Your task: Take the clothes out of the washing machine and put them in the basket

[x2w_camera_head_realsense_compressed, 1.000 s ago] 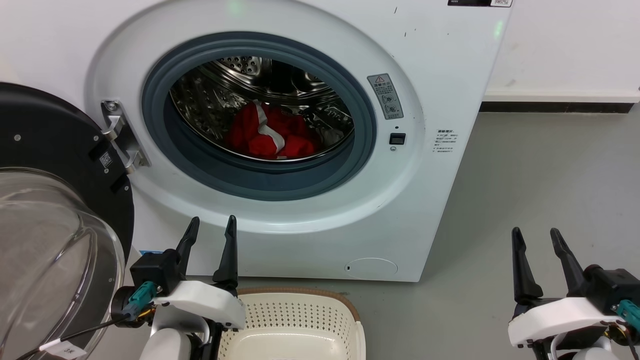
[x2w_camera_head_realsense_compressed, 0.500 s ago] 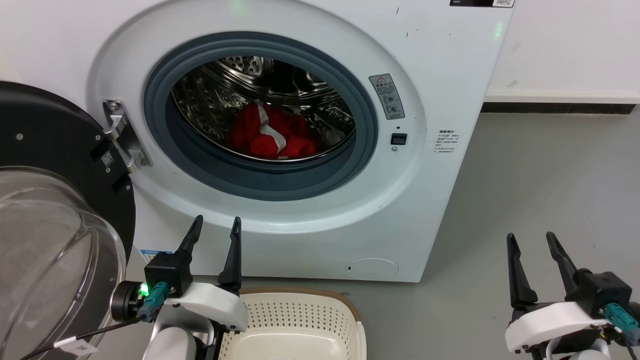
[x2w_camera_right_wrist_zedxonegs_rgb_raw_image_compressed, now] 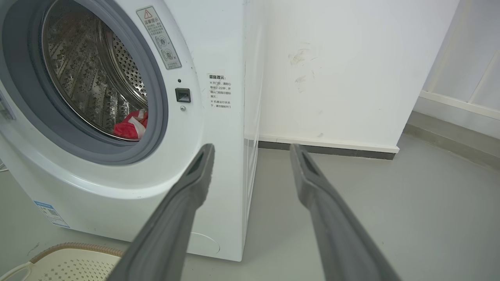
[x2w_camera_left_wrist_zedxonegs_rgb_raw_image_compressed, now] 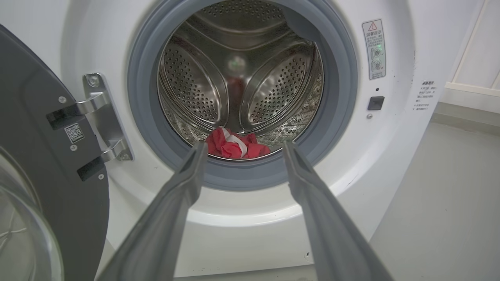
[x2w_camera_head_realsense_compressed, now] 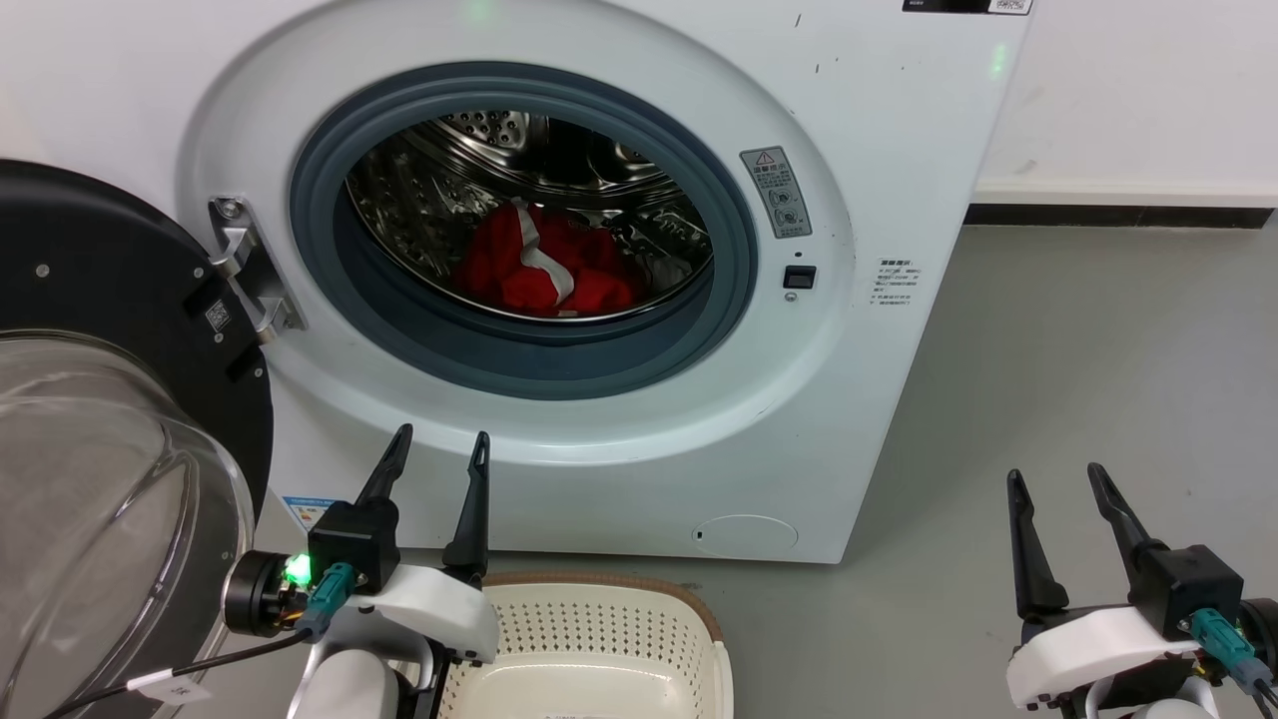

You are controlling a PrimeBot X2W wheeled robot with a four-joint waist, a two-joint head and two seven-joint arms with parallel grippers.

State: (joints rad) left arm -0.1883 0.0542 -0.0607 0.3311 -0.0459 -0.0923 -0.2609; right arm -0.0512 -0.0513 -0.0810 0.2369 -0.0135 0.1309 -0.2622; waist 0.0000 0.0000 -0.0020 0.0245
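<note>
The white washing machine stands open, and red clothes with a white band lie low in its steel drum. They show too as red clothes and red clothes in the wrist views. The cream basket with a brown rim sits on the floor below the porthole. My left gripper is open, held in front of the machine's lower face beside the basket's left end, well short of the clothes. My right gripper is open over the floor to the machine's right, holding nothing.
The black-rimmed glass door hangs open at the left on a steel hinge, close to my left arm. Grey floor stretches to the right up to a white wall with a dark skirting.
My left gripper has crept a little right in the head view. The right gripper has sunk slightly. The clothes lie as before.
</note>
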